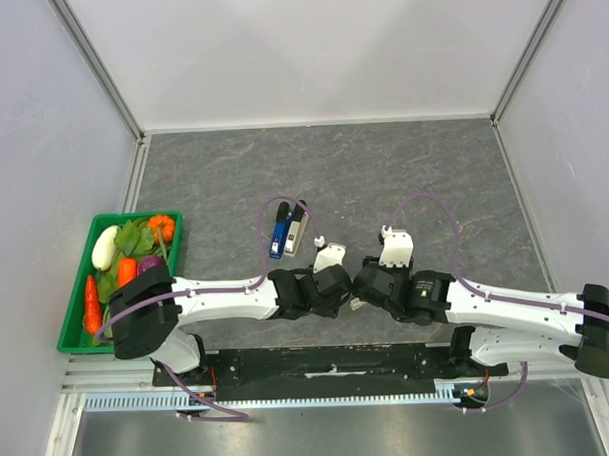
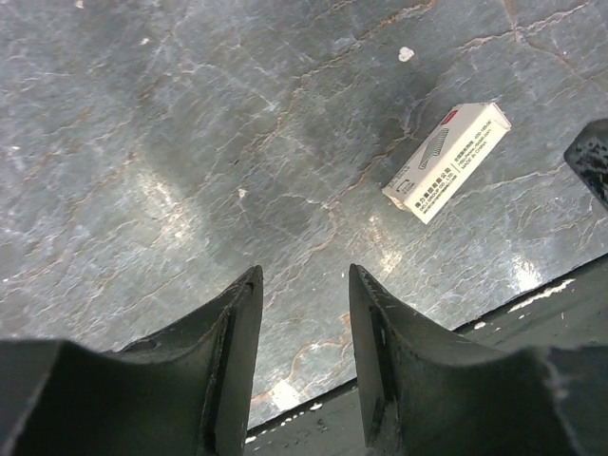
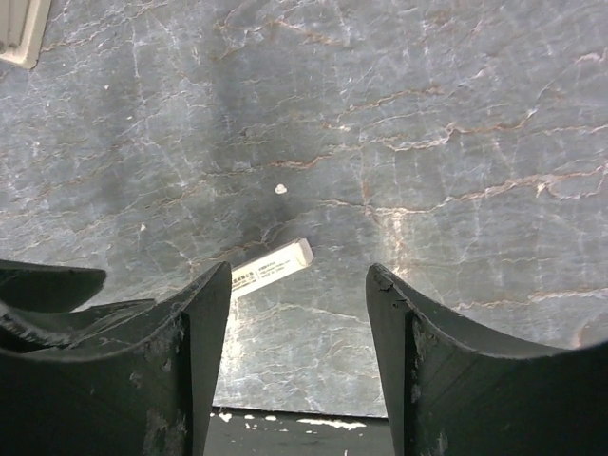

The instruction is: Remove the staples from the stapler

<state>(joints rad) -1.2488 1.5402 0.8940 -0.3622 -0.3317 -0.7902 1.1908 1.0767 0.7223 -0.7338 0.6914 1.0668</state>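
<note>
The grey-silver stapler (image 1: 296, 231) lies on the surface (image 1: 383, 175) side by side with a blue stapler (image 1: 278, 235), just beyond the left gripper (image 2: 304, 275) and farther from the right gripper (image 3: 299, 275); the right wrist view shows only a part of it. Both grippers have their jaws apart with nothing between them, the right wider than the left, and a small white staple box (image 2: 446, 161) lies flat on the surface near them. At the left edge a green tray (image 1: 139, 215) holds a carrot (image 1: 91, 305), a white vegetable (image 1: 104, 247), leafy greens (image 1: 135, 237) and a small orange vegetable (image 1: 161, 226).
</note>
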